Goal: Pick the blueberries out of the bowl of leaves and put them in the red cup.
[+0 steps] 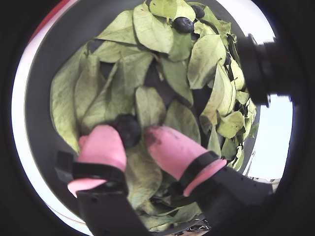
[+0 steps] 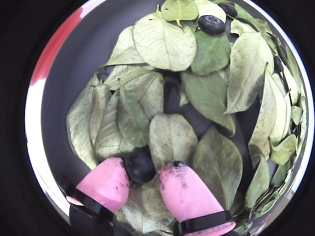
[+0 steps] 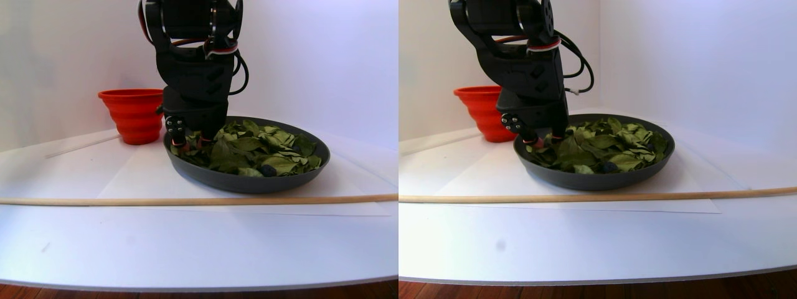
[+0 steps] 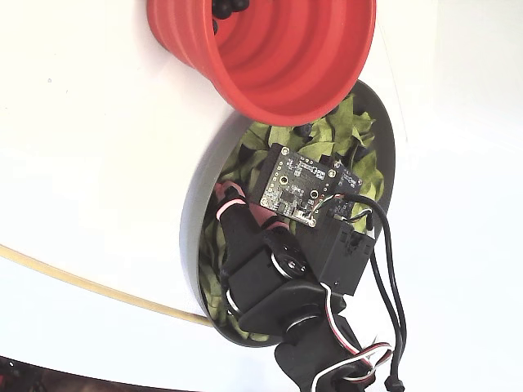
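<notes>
In both wrist views my gripper (image 1: 135,140) (image 2: 142,173) is down in the leaves (image 1: 152,32) (image 2: 165,44) of the dark grey bowl (image 1: 59,44) (image 2: 74,54). Its pink fingertips (image 1: 101,145) (image 2: 184,189) are closing around one blueberry (image 1: 128,129) (image 2: 140,165), which still rests on the leaves. More blueberries (image 1: 183,24) (image 2: 211,24) lie at the far side of the heap. The red cup (image 3: 132,115) (image 4: 278,57) stands just behind the bowl (image 3: 249,180) (image 4: 194,220), with dark berries (image 4: 225,8) inside it. In the fixed view the arm hides most of the gripper.
A thin wooden stick (image 3: 187,200) lies across the white table in front of the bowl. A white sheet (image 3: 143,174) lies under the bowl. The arm's cables (image 4: 384,278) hang over the bowl's right side in the fixed view.
</notes>
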Available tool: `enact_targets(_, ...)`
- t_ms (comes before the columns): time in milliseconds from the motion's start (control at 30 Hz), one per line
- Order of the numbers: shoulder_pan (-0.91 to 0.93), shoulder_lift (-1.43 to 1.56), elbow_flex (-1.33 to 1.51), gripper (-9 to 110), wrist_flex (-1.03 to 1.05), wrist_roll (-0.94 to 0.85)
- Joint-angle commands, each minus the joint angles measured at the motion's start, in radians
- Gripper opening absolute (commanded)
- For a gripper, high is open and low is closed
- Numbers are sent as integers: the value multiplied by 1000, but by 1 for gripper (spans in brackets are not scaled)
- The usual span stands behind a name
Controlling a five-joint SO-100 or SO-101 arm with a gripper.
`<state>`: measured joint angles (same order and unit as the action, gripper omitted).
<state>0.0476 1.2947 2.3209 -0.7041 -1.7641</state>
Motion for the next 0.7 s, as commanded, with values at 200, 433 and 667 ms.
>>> enact_targets(200, 0, 98, -3, 11, 40, 11)
enact_targets(433, 5, 118, 2, 11, 51, 8)
enact_targets(667, 6, 141, -2, 10, 52, 14)
